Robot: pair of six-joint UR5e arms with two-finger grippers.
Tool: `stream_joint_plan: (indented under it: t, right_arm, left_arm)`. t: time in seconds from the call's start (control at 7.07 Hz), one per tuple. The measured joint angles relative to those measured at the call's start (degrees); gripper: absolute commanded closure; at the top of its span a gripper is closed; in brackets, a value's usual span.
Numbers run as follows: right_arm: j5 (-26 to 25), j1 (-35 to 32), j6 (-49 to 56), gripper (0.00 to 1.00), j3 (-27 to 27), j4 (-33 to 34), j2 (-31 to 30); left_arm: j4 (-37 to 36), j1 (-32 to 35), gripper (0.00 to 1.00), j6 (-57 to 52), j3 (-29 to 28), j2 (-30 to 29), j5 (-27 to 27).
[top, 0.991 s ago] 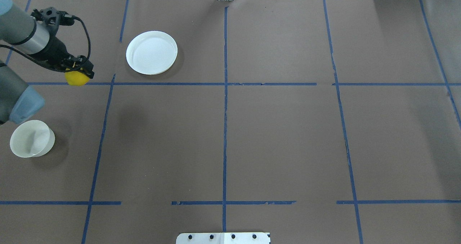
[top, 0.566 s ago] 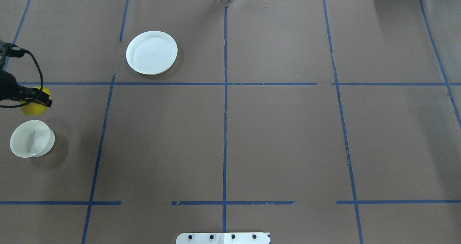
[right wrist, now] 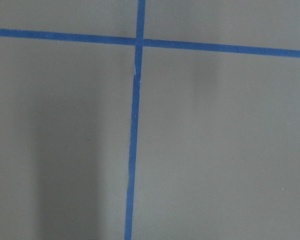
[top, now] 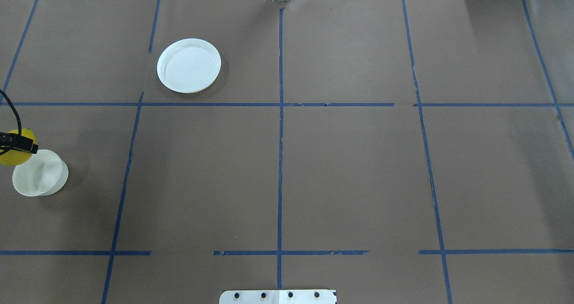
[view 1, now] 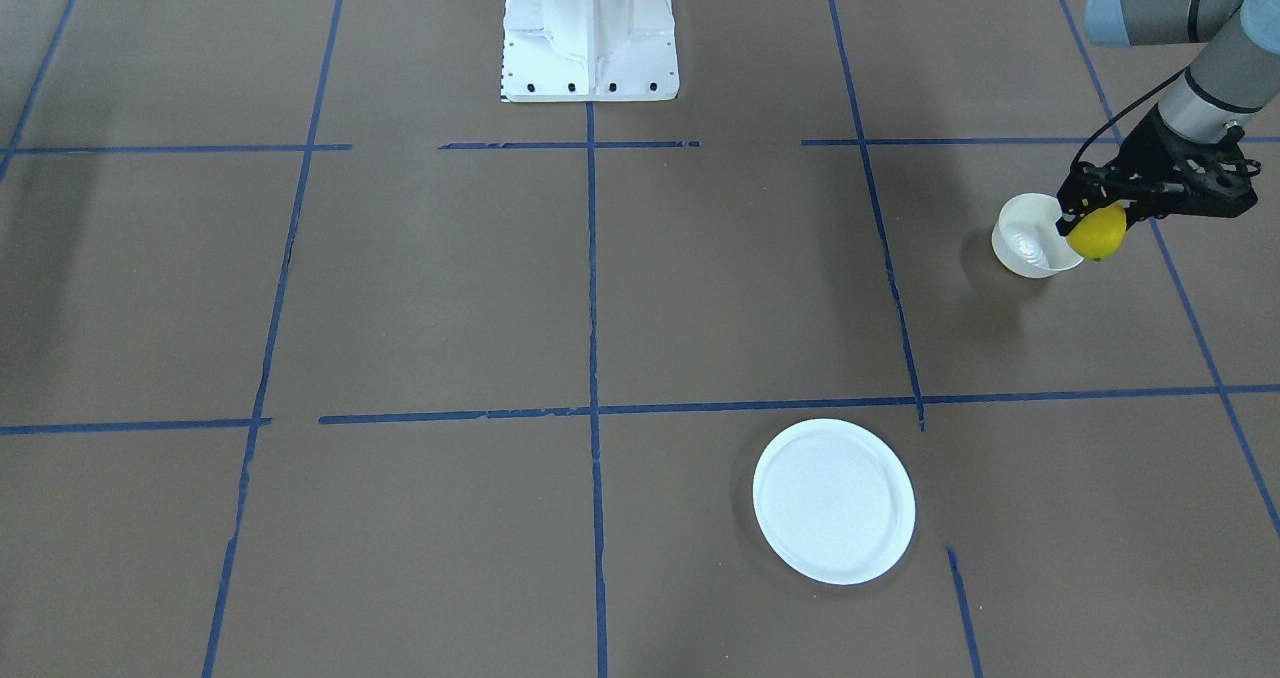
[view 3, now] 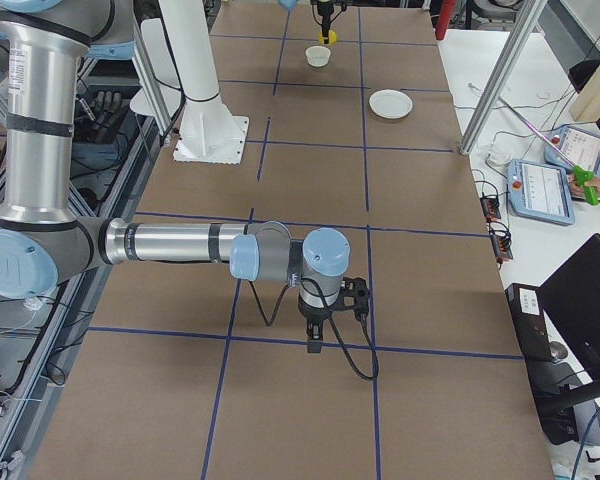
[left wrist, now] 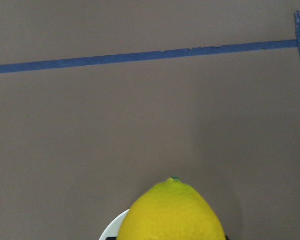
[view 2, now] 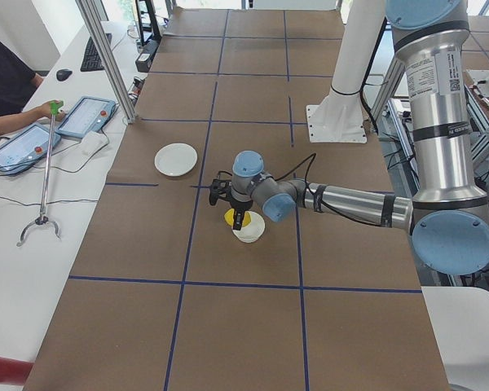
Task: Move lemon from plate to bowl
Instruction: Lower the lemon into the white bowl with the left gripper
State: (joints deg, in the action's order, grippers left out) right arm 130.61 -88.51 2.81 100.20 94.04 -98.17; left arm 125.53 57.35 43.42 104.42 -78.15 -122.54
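left arm [view 2: 350,202]: stretched out low | left gripper [view 1: 1095,220]: clamped on lemon [view 1: 1098,234] | right arm [view 3: 170,243]: extended low | right gripper [view 3: 315,338]: pointing down, state unclear

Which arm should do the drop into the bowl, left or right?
Left. The left gripper holds the lemon raised close beside the rim of the bowl. The right gripper hangs at the opposite end of the table, far from the bowl.

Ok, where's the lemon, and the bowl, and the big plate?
lemon [view 1: 1097,233], front-facing view, on its yellow middle.
bowl [view 1: 1022,241], front-facing view, on its bare white inside.
plate [view 1: 833,501], front-facing view, on its bare flat middle.
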Motion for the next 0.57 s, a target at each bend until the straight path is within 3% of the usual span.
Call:
stream_joint_plan:
  t: [0.42, 0.57]
  right_arm:
    - [0.0, 0.0, 0.0, 0.0, 0.0, 0.0, 0.0]
    - [0.1, 0.0, 0.0, 0.0, 0.0, 0.0, 0.0]
  left_arm:
    - [2.3, -3.0, 0.95, 4.3, -1.2, 0.3, 0.4]
    - [2.3, -4.2, 0.67, 5.6, -1.3, 0.2, 0.4]
